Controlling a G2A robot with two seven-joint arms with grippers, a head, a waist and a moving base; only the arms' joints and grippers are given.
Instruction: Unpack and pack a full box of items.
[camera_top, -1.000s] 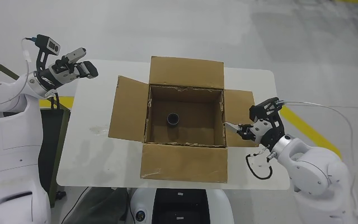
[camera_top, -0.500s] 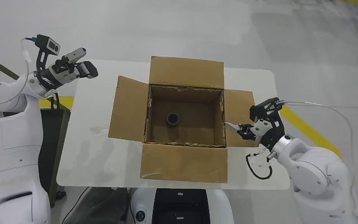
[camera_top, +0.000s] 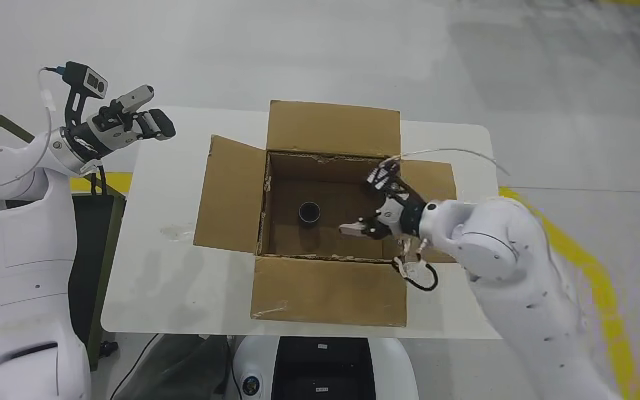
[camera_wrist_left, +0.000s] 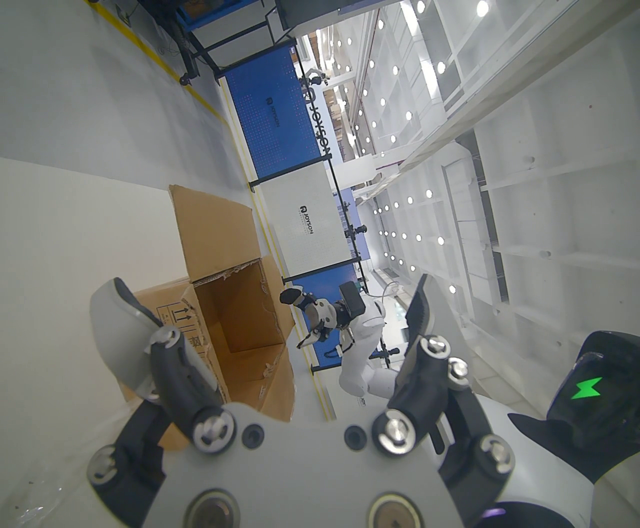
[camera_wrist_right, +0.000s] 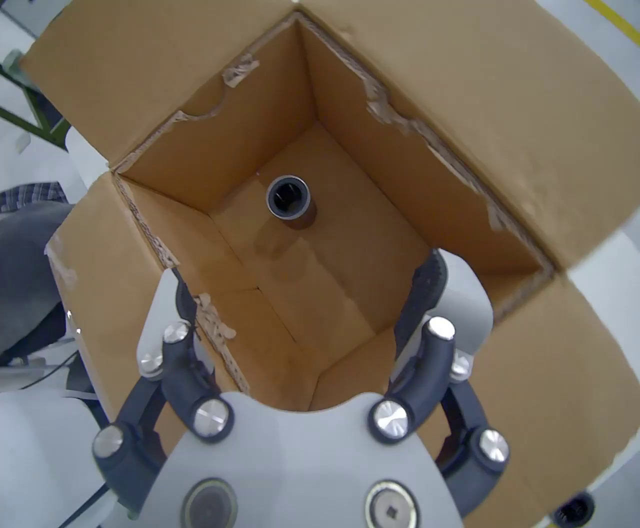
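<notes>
An open cardboard box (camera_top: 334, 127) sits in the middle of the white desk (camera_top: 160, 280), its four flaps folded outward; ragged torn edges show along the rim. On the box floor stands one small dark cylinder (camera_top: 310, 212), upright with its open end facing up, left of the floor's middle and apart from all four walls.

The right claw (camera_top: 362, 203) hangs over the opening at the box's right side, close by the right wall; its fingers are spread apart and empty, and it points across toward the cylinder without touching it. In the right wrist view the claw (camera_wrist_right: 305, 272) frames the box floor between its two fingers; the cylinder (camera_wrist_right: 290, 201) stands beyond the fingertips, with the brown box (camera_wrist_right: 475, 75) around it; one finger (camera_wrist_right: 160, 305) overlaps a corner of the rim, though whether it touches the cardboard cannot be told.

The left claw (camera_top: 160, 112) is held in the air by the desk's far left corner, well apart from the box; its fingers too are apart and empty. In the left wrist view this claw (camera_wrist_left: 267, 290) looks along the desk (camera_wrist_left: 75, 225) toward the box (camera_wrist_left: 215, 235); the right claw (camera_wrist_left: 306, 340) shows farther off above the box.

A dark green stand (camera_top: 100, 240) is just beside the desk's left edge; a yellow line (camera_top: 118, 182) runs on the grey floor.
</notes>
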